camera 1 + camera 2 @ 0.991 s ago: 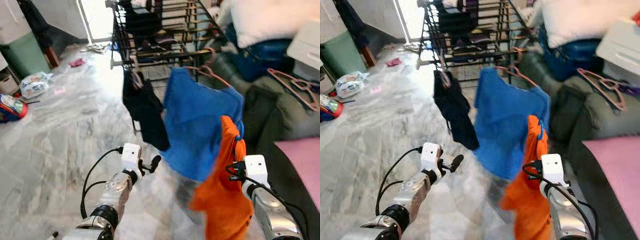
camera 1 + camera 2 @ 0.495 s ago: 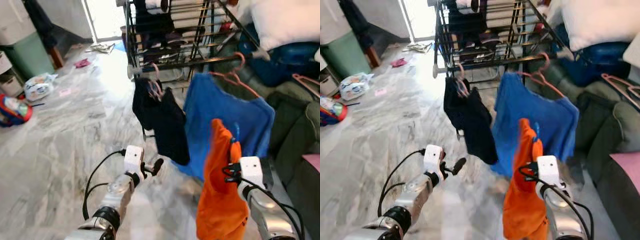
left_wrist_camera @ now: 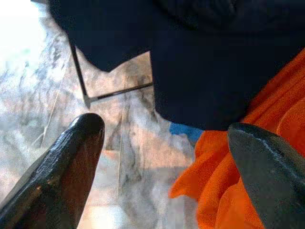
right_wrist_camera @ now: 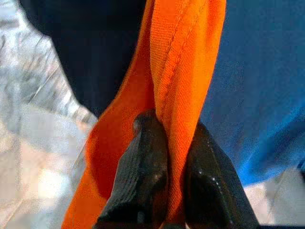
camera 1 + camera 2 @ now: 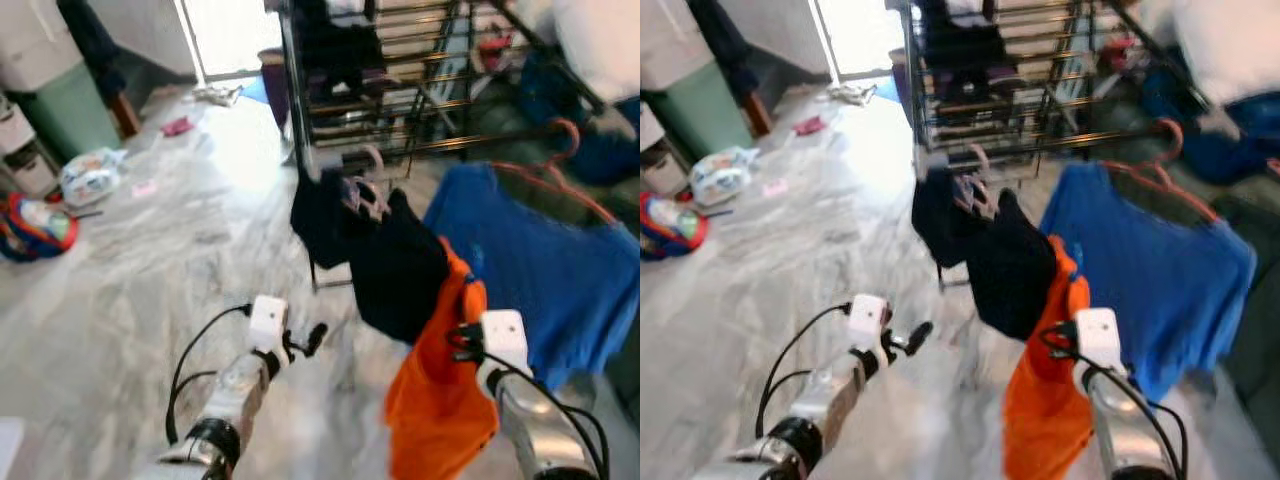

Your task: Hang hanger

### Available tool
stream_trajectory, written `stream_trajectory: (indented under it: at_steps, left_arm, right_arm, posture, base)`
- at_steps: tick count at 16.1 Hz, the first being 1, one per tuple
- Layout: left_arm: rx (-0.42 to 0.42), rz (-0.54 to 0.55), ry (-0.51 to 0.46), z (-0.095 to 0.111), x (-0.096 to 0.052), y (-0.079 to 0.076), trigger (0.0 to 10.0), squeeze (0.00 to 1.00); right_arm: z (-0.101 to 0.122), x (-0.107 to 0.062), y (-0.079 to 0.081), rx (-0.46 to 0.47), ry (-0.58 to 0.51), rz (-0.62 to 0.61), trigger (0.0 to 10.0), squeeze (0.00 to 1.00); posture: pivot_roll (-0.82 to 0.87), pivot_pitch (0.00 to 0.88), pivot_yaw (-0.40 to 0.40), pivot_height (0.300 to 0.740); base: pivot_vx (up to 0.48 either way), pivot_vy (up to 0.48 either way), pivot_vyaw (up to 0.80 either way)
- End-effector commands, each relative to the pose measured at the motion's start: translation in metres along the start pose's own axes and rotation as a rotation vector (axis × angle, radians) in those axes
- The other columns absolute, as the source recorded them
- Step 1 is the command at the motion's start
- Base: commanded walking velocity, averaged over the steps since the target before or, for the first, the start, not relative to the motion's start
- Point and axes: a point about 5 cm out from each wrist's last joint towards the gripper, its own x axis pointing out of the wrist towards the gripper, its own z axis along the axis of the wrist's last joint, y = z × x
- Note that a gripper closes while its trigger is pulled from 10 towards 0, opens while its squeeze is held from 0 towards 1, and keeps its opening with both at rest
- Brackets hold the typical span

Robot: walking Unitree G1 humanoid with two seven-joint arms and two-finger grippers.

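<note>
My right gripper is shut on an orange garment that hangs from a blue hanger hook. In the right wrist view the fingers pinch the orange fabric fold. My left gripper is open low over the floor, with nothing between its fingers. A black metal drying rack stands ahead. From its lower rail hang a black garment on a pink hanger and a blue shirt on an orange-pink hanger.
Marble floor spreads to the left, with a plastic bag, a red and blue toy and a green bin along its far side. White bedding and dark bags lie at the right behind the rack.
The view has swung; the rack and hanging clothes now sit further right and closer. My right gripper keeps its hold on the orange garment, now overlapping the black one. The left gripper stays open.
</note>
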Motion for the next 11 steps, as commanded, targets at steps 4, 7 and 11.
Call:
stream_trajectory:
  at_steps: [4,7,11]
  left_arm:
    - [0.018,0.047,0.015,0.001,-0.003,0.012,10.0,0.0]
    - [0.017,0.053,0.024,-0.001,-0.004,0.012,10.0,0.0]
    - [0.02,0.056,0.04,-0.004,-0.004,0.011,10.0,0.0]
  right_arm:
    - [0.019,0.001,0.021,0.025,-0.091,0.139,10.0,0.0]
    - [0.018,-0.006,0.033,0.025,-0.102,0.29,10.0,0.0]
    - [0.007,-0.023,0.034,0.006,-0.05,0.469,10.0,0.0]
  posture:
    - [-0.11,0.035,0.061,0.74]
    - [-0.11,0.034,0.057,0.74]
    - [-0.12,0.039,0.057,0.74]
  base:
    - [0.094,0.0,0.0]
    - [0.0,0.0,0.0]
    - [0.0,0.0,0.0]
